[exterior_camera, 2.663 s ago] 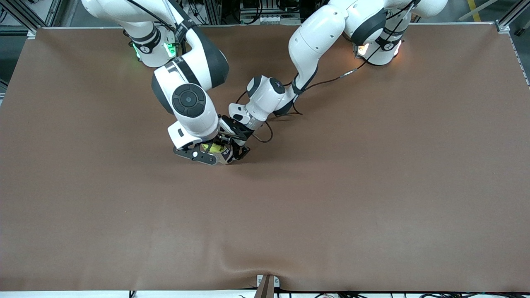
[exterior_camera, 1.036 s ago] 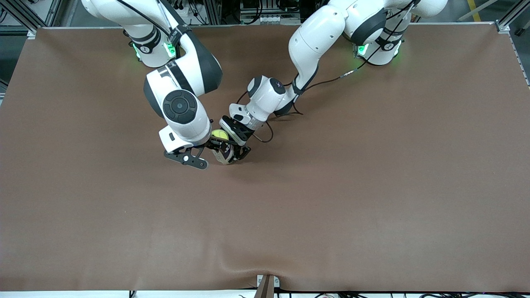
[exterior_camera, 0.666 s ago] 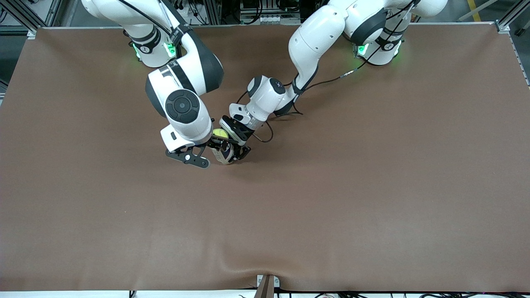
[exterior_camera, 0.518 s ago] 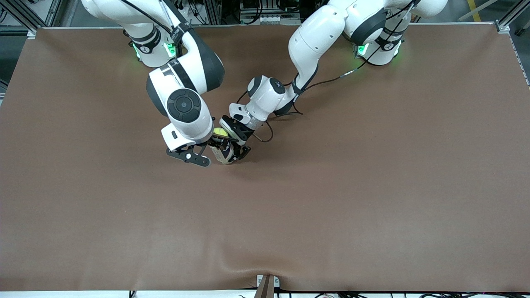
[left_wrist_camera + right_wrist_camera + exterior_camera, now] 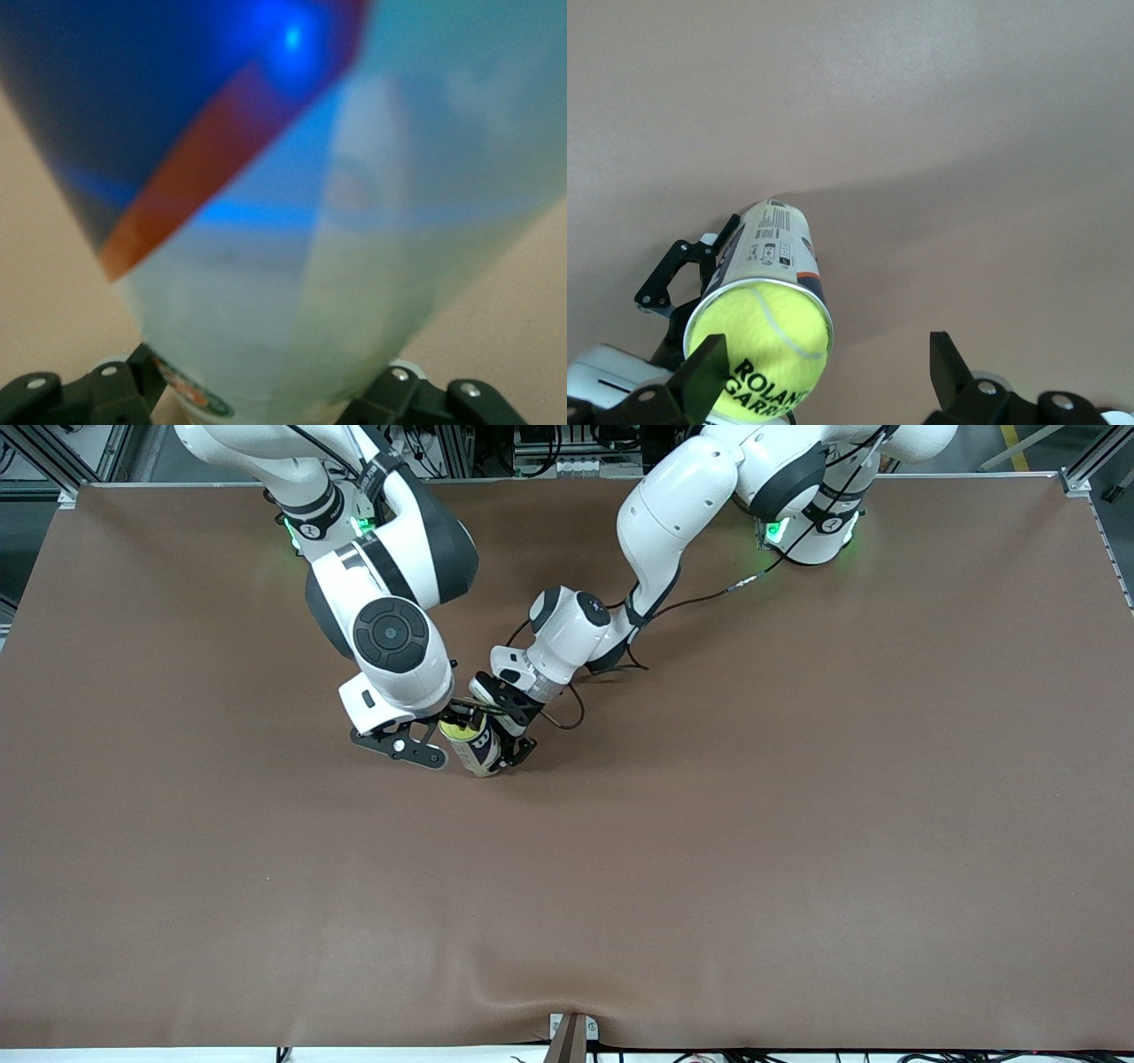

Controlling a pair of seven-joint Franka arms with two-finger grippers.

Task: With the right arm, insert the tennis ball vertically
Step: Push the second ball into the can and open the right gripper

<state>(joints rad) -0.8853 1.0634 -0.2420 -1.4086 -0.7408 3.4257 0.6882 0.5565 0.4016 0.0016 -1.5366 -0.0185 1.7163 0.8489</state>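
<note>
Looking from the front, the can stands upright, clamped by the left gripper; the right gripper, beside its mouth, carries nothing. Left wrist view: can fills the frame between the fingers. Right wrist view: ball sits in the can's mouth, right gripper spread wide.

Ball: yellow-green, lettered in black. Can: white label, printed in black, with blue and orange-red patches. Worktop: plain brown. Fingers: black.
</note>
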